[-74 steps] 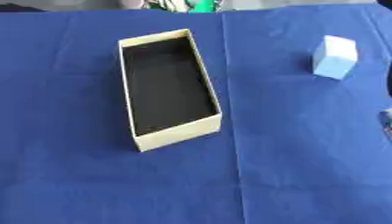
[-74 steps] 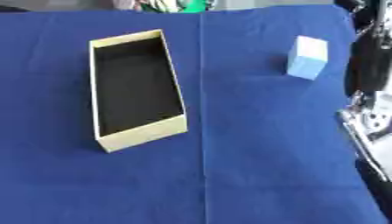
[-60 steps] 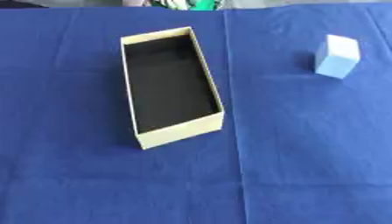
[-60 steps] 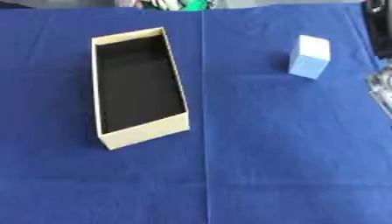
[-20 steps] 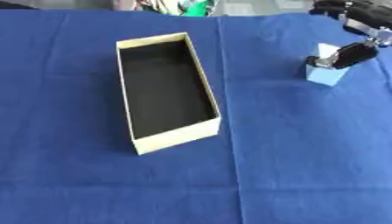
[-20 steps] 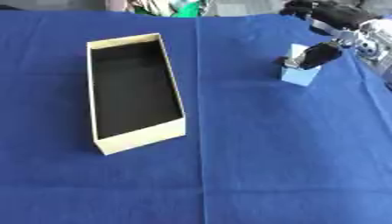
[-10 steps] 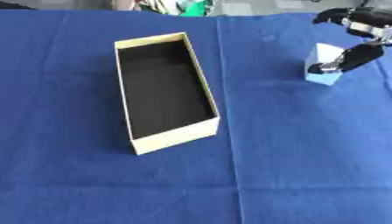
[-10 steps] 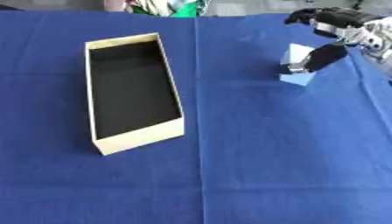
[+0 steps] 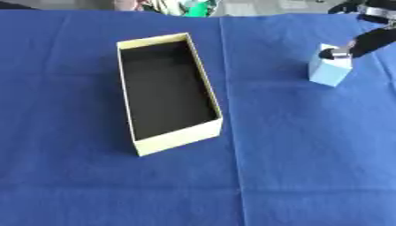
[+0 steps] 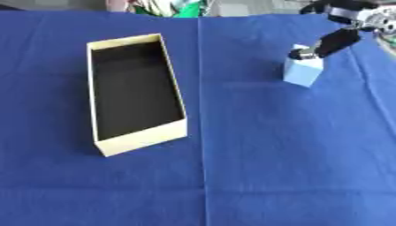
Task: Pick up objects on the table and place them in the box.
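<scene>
Your blue cloth-covered table (image 9: pixel 294 167) holds an open cream box (image 9: pixel 166 92), its dark inside bare. Your right hand (image 10: pixel 334 39), cut off at the upper right corner, rests a finger on the pale blue block (image 10: pixel 302 71); its grip is unclear.

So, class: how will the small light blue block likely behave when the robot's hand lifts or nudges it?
The light blue block has flat faces and crisp edges, so it probably stays stiff and will not roll. It stands about as tall as wide, so a sideways nudge from the right hand at its top might tip it. It looks light.
</scene>
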Controlling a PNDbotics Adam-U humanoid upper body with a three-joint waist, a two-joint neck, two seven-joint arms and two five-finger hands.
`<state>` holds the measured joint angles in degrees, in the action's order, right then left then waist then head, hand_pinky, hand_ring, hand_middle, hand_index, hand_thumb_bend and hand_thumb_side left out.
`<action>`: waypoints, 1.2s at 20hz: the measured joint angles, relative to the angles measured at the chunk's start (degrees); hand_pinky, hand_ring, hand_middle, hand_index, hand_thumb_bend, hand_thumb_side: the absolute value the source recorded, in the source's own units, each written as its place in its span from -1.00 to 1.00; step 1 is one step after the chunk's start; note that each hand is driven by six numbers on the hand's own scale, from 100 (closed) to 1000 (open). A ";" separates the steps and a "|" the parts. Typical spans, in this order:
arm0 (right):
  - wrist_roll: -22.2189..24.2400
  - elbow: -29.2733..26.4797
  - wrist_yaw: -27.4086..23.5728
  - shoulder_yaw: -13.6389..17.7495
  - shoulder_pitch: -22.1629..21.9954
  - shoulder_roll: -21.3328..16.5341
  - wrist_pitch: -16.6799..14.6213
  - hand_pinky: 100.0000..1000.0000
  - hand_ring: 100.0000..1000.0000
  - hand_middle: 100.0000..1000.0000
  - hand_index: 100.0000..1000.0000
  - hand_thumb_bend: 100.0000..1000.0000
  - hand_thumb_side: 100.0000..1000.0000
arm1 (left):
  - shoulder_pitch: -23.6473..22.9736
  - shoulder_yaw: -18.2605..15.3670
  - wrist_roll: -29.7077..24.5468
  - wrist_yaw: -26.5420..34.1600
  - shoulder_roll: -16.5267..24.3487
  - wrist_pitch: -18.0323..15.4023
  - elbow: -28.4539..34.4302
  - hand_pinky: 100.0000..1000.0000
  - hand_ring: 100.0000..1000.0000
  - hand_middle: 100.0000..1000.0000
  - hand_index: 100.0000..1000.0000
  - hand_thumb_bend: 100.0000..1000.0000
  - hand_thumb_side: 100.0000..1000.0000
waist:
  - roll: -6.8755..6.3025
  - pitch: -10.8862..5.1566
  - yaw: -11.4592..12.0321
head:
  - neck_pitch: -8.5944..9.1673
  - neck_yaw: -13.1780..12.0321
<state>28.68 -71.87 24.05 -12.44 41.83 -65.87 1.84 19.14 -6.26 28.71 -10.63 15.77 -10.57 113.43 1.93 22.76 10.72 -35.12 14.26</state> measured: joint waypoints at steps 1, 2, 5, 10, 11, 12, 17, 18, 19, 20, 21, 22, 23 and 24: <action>0.98 0.14 0.34 0.13 0.00 0.06 0.10 0.79 1.00 0.93 1.00 -0.23 -0.06 | 0.00 0.00 -0.03 -0.01 0.01 -0.02 0.00 0.00 0.26 0.16 0.41 -1.00 0.39 | 0.00 0.17 0.00 | 0.01 0.00; 1.92 0.29 0.62 0.25 0.00 0.09 0.22 0.79 1.00 0.93 1.00 -0.24 -0.06 | 0.00 0.00 -0.06 -0.01 0.02 -0.05 0.00 0.00 0.26 0.16 0.41 -1.00 0.39 | 0.00 0.30 0.00 | 0.02 0.00; 4.77 0.29 1.14 0.92 0.02 0.09 0.43 0.79 1.00 0.94 1.00 -0.26 -0.10 | 0.00 0.00 -0.12 -0.01 0.25 -0.08 0.00 0.00 0.26 0.16 0.41 -1.00 0.39 | 0.00 0.50 -0.04 | 0.18 0.00; 9.91 -0.25 1.29 2.11 0.00 0.09 1.18 0.80 1.00 0.94 1.00 -0.29 -0.11 | 0.00 0.00 -0.17 -0.01 0.38 -0.06 0.00 0.00 0.26 0.16 0.41 -1.00 0.40 | 0.00 1.08 -0.08 | 0.49 0.00; 12.32 -0.62 1.31 2.62 0.11 0.11 1.46 0.80 1.00 0.94 1.00 -0.30 -0.12 | 0.00 0.00 -0.18 -0.01 0.38 -0.05 0.00 0.00 0.26 0.16 0.41 -1.00 0.40 | 0.00 1.16 -0.12 | 0.49 0.00; 15.21 -1.16 1.41 3.36 0.60 0.14 1.82 0.80 1.00 0.94 1.00 -0.30 -0.13 | 0.00 -0.01 -0.20 -0.02 0.38 -0.03 0.00 0.00 0.26 0.16 0.41 -1.00 0.40 | 0.00 1.29 -0.20 | 0.50 0.00; 22.21 -3.24 2.74 5.64 1.81 0.99 3.33 0.78 1.00 0.92 1.00 -0.31 -0.16 | 0.00 -0.01 -0.31 -0.02 0.38 -0.07 0.00 0.00 0.26 0.16 0.41 -1.00 0.40 | -0.02 1.85 -0.06 | 0.81 0.10; 22.56 -3.26 3.11 5.78 2.03 1.23 3.53 0.78 1.00 0.92 1.00 -0.31 -0.16 | 0.00 -0.01 -0.33 -0.02 0.38 -0.08 0.00 0.00 0.26 0.16 0.41 -1.00 0.40 | -0.02 1.99 -0.02 | 0.95 0.14; 22.75 -3.25 3.44 5.90 2.19 1.50 3.71 0.77 1.00 0.92 1.00 -0.31 -0.16 | 0.00 -0.01 -0.33 -0.02 0.37 -0.09 0.00 0.00 0.26 0.16 0.41 -1.00 0.40 | -0.02 2.07 0.08 | 1.01 0.22; 22.87 -3.23 3.75 5.98 2.42 1.80 3.83 0.77 0.99 0.92 1.00 -0.32 -0.17 | 0.00 -0.01 -0.34 -0.02 0.37 -0.09 0.00 0.00 0.26 0.16 0.41 -1.00 0.40 | -0.02 2.15 0.23 | 1.09 0.33; 22.96 -3.19 4.12 6.01 2.61 2.11 3.91 0.76 0.99 0.92 1.00 -0.33 -0.18 | 0.00 -0.01 -0.35 -0.02 0.37 -0.09 0.00 0.00 0.26 0.16 0.41 -1.00 0.40 | -0.03 2.26 0.34 | 1.22 0.42; 23.01 -2.97 4.51 6.01 2.71 2.35 3.96 0.76 0.99 0.92 1.00 -0.33 -0.18 | 0.00 -0.01 -0.36 -0.02 0.37 -0.10 0.00 0.00 0.26 0.16 0.41 -1.00 0.40 | -0.03 2.39 0.36 | 1.36 0.52; 23.03 -2.71 5.06 6.01 2.83 2.61 3.98 0.76 0.99 0.92 1.00 -0.32 -0.18 | 0.00 -0.01 -0.36 -0.02 0.36 -0.11 0.00 0.00 0.26 0.16 0.41 -1.00 0.40 | -0.03 2.48 0.36 | 1.47 0.57; 23.03 -2.36 5.60 6.01 2.99 2.75 3.98 0.76 0.99 0.93 1.00 -0.31 -0.18 | 0.00 -0.01 -0.37 -0.02 0.35 -0.12 0.00 0.00 0.26 0.16 0.41 -1.00 0.41 | -0.03 2.59 0.39 | 1.50 0.59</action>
<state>51.71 -74.23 29.65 -6.43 44.82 -63.11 5.82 19.14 -6.26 28.34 -10.65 16.12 -10.69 113.43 1.89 25.35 11.11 -33.62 14.86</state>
